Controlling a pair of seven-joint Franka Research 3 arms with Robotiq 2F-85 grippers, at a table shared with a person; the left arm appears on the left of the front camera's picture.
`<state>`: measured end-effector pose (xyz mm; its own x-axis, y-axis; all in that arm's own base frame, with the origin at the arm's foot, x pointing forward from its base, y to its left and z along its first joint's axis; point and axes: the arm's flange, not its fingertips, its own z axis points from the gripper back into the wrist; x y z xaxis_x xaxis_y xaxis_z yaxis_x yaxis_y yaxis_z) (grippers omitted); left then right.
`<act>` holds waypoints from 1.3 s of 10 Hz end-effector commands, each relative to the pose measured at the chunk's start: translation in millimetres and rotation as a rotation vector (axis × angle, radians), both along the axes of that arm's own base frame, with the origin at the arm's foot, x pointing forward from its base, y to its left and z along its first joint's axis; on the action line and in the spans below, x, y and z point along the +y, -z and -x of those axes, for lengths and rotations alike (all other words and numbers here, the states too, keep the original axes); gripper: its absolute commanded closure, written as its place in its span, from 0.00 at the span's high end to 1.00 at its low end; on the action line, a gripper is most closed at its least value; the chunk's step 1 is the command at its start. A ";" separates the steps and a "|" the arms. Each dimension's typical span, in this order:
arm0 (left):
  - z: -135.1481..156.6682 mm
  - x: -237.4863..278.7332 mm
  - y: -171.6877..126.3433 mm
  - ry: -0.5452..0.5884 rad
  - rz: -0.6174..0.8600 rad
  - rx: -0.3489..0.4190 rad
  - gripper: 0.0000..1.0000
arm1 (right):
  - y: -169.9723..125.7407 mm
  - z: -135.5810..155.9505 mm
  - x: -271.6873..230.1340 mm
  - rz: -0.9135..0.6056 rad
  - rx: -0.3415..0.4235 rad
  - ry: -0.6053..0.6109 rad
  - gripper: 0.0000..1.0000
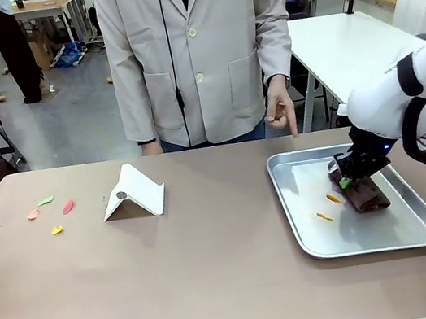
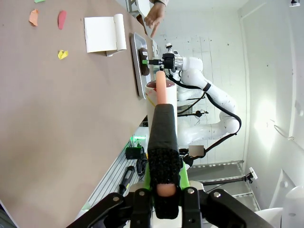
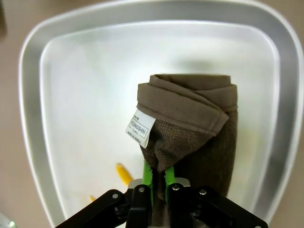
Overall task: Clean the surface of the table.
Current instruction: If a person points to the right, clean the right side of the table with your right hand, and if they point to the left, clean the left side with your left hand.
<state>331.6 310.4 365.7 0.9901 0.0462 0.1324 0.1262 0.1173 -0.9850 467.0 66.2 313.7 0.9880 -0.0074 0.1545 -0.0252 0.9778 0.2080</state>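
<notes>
Claw on my right (image 1: 351,180) pinches one corner of a folded brown towel (image 1: 365,194) inside the metal tray (image 1: 424,234), which sits on the right of the worktop (image 1: 218,282). My left claw (image 2: 164,185) is closed round a black-handled stick (image 2: 163,137) with a peach-coloured end, held out over the worktop's near edge.

By my reckoning the cleaning has barely begun. Four coloured scraps (image 1: 49,213) lie on the worktop's far left, well apart from the towel, and only two yellow bits (image 1: 326,207) are in the tray. The towel must leave the tray before any wiping of the worktop.

From the front I see the layout: a folded white card (image 1: 135,194) between scraps and tray, and a person's hand (image 1: 279,111) pointing down at the tray's far rim. My right wrist view adds the towel's white label (image 3: 140,129) and green pads (image 3: 147,173) closed on the cloth. My left wrist view alone makes plain the stick I hold.
</notes>
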 end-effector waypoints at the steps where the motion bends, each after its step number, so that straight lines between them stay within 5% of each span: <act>1: 4.2 -1.5 -1.3 0.010 -0.001 -0.009 0.11 | 5.9 1.8 15.0 -0.048 0.044 -0.087 0.00; 9: 4.2 -1.5 -1.3 0.010 -0.001 -0.009 0.11 | 3.9 16.5 116.1 -0.109 0.023 -0.277 0.00; 13: 4.2 -1.5 -1.3 0.010 -0.001 -0.009 0.11 | 4.4 14.7 113.5 -0.069 0.023 -0.256 0.00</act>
